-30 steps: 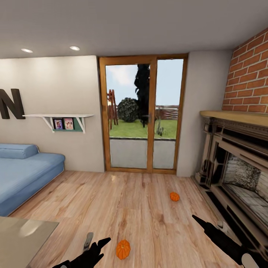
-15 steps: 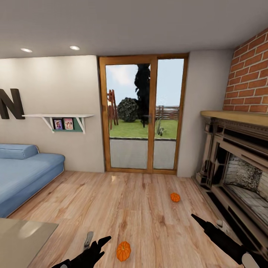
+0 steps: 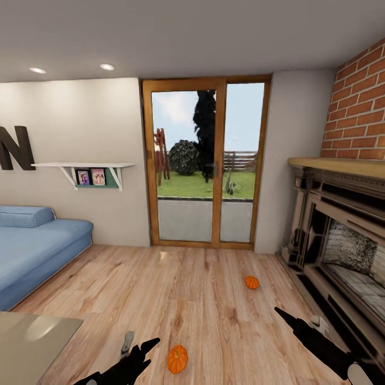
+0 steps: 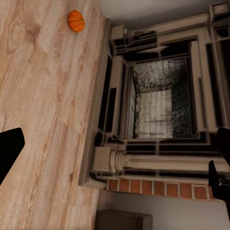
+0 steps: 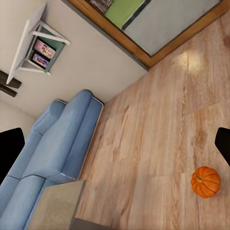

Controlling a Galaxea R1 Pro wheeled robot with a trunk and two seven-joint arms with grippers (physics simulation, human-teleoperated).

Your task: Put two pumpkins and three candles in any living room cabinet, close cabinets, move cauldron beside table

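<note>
Two pumpkins lie on the plank floor (image 3: 203,299): the near pumpkin (image 3: 177,359) at lower centre, the far pumpkin (image 3: 251,282) right of centre, by the fireplace (image 3: 342,251). The left tool (image 3: 140,354) and right tool (image 3: 289,319) (both empty) stand spread wide. The counter (image 3: 32,342) fills the lower left corner.

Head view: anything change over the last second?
Almost nothing. The picture shifted very slightly, which points to camera drift. Near ribbed orange pumpkin and far orange pumpkin lie loose on the light wood plank floor. Nothing grasped or released.
</note>
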